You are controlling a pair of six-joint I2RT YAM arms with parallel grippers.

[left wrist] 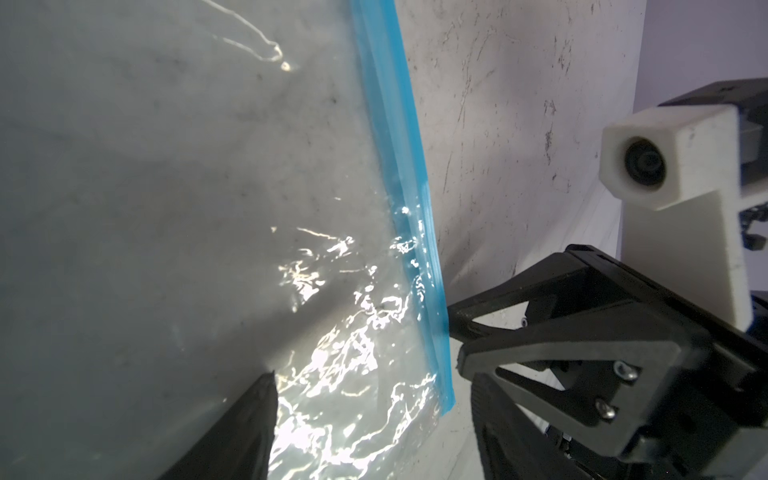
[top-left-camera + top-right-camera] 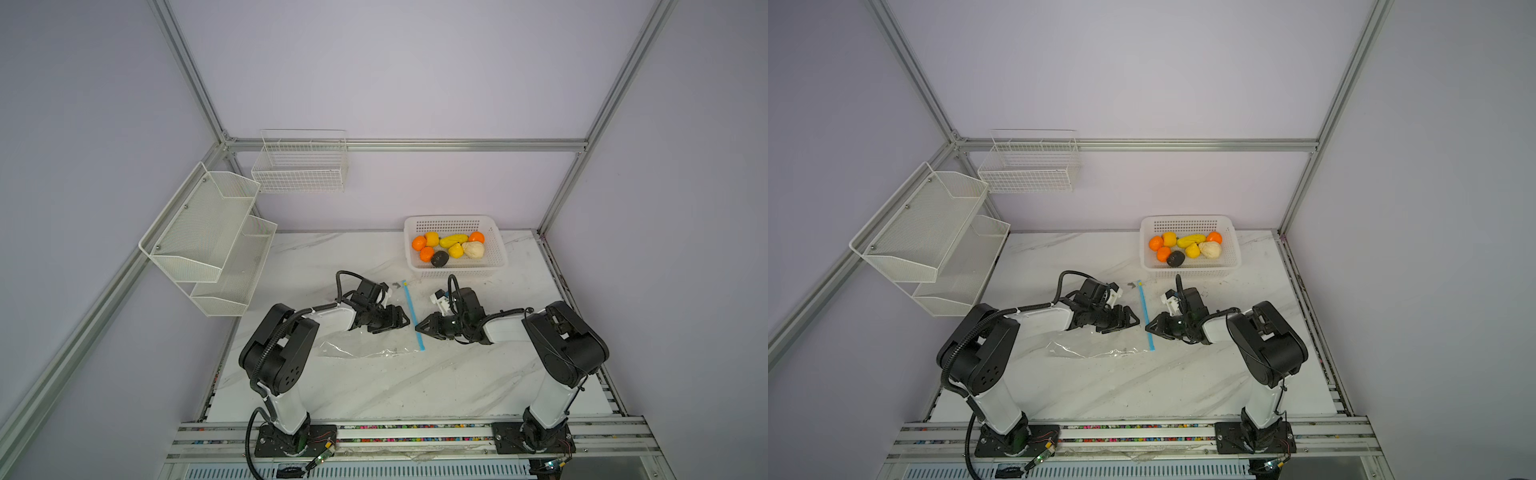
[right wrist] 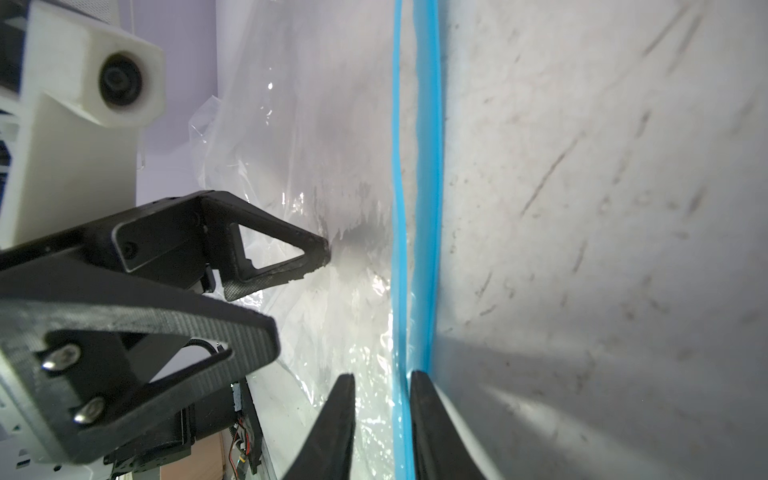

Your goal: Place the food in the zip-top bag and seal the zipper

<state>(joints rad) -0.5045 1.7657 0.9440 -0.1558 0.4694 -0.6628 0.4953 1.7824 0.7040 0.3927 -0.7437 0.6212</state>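
**Clearly, opening the bag's mouth is the step in hand**

The zip-top bag (image 2: 365,347) lies flat on the table (image 2: 374,395) and spreads from the zipper (image 2: 414,316) toward the left arm's side. I see nothing inside it. In the right wrist view the two blue lips of the zipper stand a little apart.

The right gripper (image 2: 418,328) is at the zipper, toward the end away from the slider (image 2: 404,283). Its jaws are narrow but not clenched: one lip runs between them, and a gap shows on one side. The left gripper (image 2: 401,322) is just beside the zipper, over the bag, released and wide, holding nothing. One of its fingertips seems to touch the film.

I judge the next move is to pinch one lip and lift it while the other arm keeps the lower layer down. The thin film may slip, or both layers may rise together.

All the food (image 2: 451,247), eight pieces, sits in the white basket (image 2: 455,272), a little beyond the slider end of the zipper.
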